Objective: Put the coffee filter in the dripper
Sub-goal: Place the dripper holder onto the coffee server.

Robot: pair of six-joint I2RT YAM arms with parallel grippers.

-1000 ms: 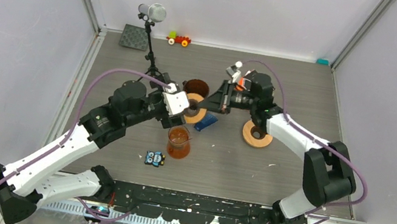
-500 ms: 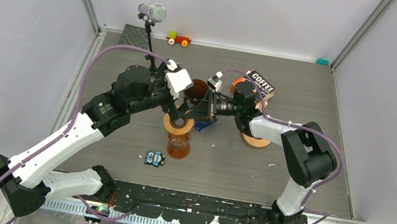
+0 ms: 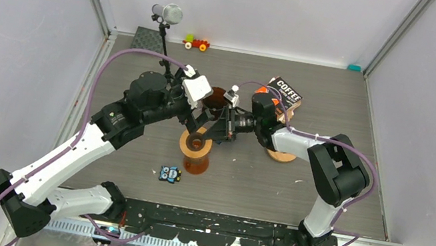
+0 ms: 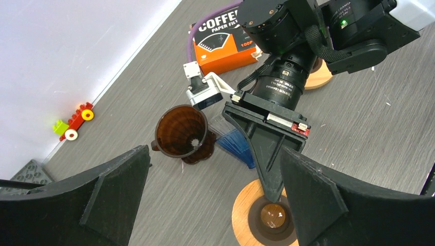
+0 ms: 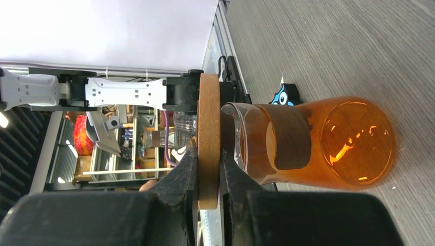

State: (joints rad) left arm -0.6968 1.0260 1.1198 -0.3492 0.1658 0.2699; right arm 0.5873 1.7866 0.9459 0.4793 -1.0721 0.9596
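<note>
Clamping wooden ring [image 5: 208, 113]; box [image 4: 225, 51] reads "COFFEE".

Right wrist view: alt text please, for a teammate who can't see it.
The right gripper is shut on the edge of a wooden ring at the mouth of an amber glass carafe, seen sideways. A small blue toy lies on the grey table beyond.
</note>
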